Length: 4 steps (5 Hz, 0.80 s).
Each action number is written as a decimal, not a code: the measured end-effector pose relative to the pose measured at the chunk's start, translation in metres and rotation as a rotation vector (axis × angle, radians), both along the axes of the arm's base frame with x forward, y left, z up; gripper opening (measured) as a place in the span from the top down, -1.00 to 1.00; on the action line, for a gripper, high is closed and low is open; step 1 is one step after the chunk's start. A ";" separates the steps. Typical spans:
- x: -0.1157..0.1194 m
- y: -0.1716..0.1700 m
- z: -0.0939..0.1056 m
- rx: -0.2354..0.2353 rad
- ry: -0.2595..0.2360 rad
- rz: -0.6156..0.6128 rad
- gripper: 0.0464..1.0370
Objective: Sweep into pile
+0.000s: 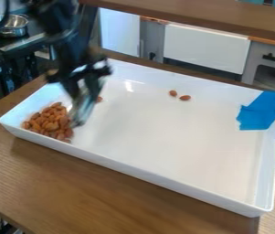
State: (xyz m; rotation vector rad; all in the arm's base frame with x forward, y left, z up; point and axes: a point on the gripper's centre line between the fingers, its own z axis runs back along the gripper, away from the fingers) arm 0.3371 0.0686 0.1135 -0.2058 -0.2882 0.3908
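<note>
We have most nuts (48, 122) heaped in the left corner of the tray (133, 170); loose nuts (184, 98) towards its far side need gathering; our gripper (83, 109) is closed, whether on a tool we can't tell

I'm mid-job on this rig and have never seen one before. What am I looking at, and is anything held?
This single picture comes from a fixed camera looking down at a slant. The black machine at upper left is a robot arm; its gripper hangs over the white tray, beside a pile of almonds in the left corner. I can't tell whether it holds a tool. Two loose almonds lie toward the far side, another beside the gripper. Blue tape covers part of the tray's right edge. Everything sits on a wooden counter.
</note>
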 end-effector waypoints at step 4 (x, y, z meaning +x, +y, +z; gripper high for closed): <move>0.085 -0.132 -0.016 0.059 0.083 -0.145 0.33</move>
